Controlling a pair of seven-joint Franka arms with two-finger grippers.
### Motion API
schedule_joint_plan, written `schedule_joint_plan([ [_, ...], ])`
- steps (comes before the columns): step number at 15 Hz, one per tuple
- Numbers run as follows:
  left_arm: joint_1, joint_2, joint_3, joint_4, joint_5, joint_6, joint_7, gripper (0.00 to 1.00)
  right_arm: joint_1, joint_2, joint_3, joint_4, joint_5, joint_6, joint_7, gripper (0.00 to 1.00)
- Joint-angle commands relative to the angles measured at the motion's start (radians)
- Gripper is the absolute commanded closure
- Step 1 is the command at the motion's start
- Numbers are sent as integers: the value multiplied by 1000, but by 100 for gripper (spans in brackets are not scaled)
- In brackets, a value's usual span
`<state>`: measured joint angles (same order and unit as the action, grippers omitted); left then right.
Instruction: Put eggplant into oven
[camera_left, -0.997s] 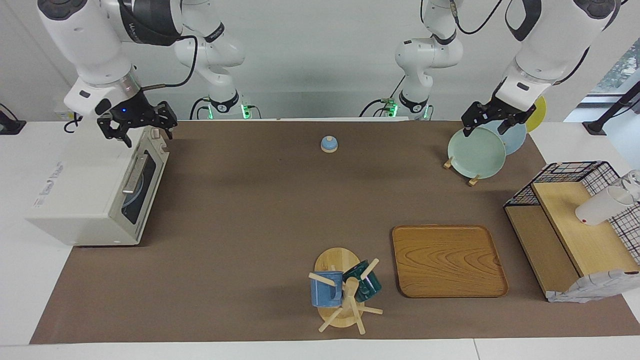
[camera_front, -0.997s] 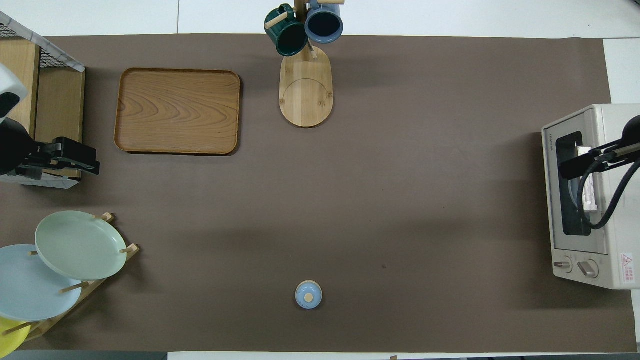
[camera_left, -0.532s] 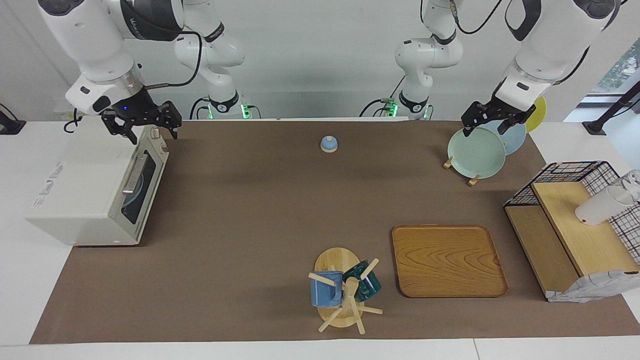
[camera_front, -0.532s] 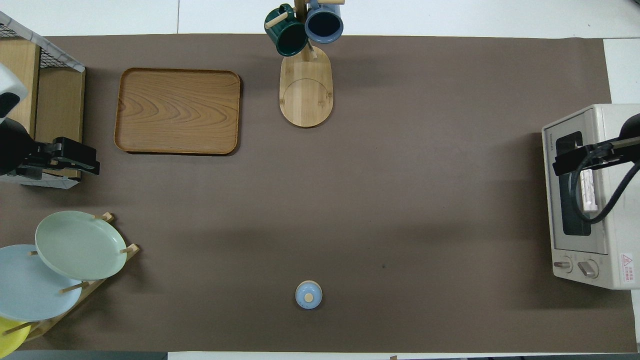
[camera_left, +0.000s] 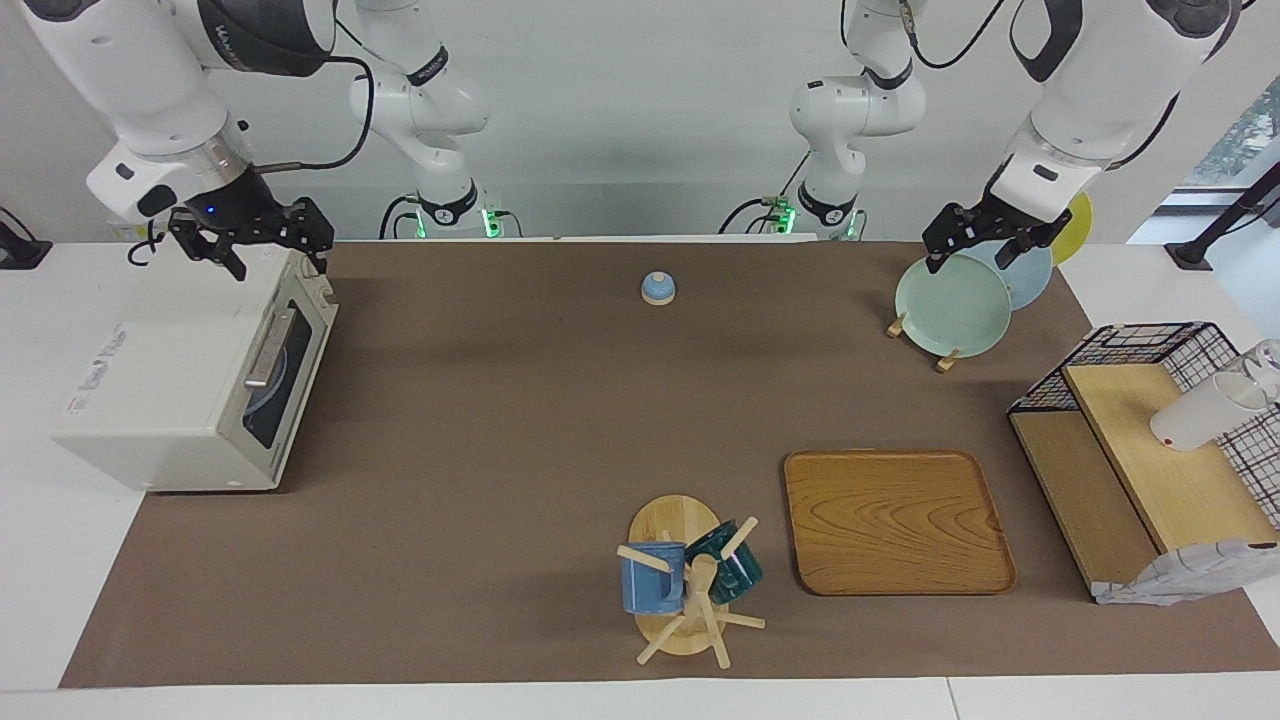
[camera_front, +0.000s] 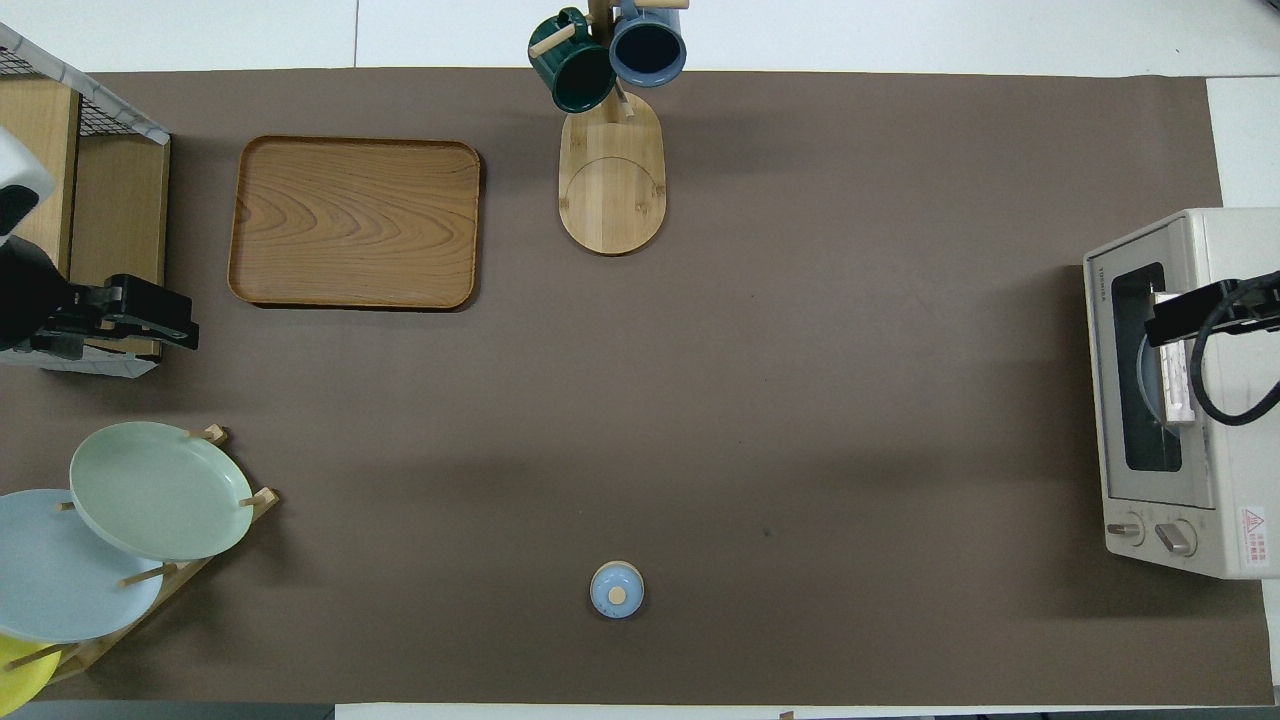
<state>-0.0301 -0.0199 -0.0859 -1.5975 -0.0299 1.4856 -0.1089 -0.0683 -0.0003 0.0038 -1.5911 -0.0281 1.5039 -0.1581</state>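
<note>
My right gripper (camera_left: 270, 250) hangs in the air over the top of the boxy cream-white toaster oven (camera_left: 170, 385); its black fingers (camera_left: 318, 243) stand spread apart with nothing between them. The oven's dark glass door (camera_front: 1146, 370) with the silver bar handle (camera_left: 263, 350) is shut, and it sits at the right arm's end of the table. I can find no eggplant anywhere on the brown mat (camera_left: 520, 420). My left gripper (camera_left: 980, 245) waits near the pale green round plate (camera_left: 950, 305) in the wooden rack; whether its fingers are parted I cannot tell. The rectangular wooden tray (camera_left: 895, 520) lies beside the wooden mug tree (camera_left: 690, 600).
</note>
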Motion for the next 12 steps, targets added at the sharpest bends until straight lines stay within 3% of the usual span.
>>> schedule_joint_plan([
  [1, 15, -6, -6, -7, -7, 7, 12, 0, 19, 29, -8, 34, 13, -25, 29, 0],
  [3, 16, -6, -6, -7, -7, 7, 12, 0, 18, 45, -22, 95, 19, -74, 83, 0],
  [12, 16, -6, -6, -7, -7, 7, 12, 0, 15, 46, -31, 106, 7, -42, 134, 0],
])
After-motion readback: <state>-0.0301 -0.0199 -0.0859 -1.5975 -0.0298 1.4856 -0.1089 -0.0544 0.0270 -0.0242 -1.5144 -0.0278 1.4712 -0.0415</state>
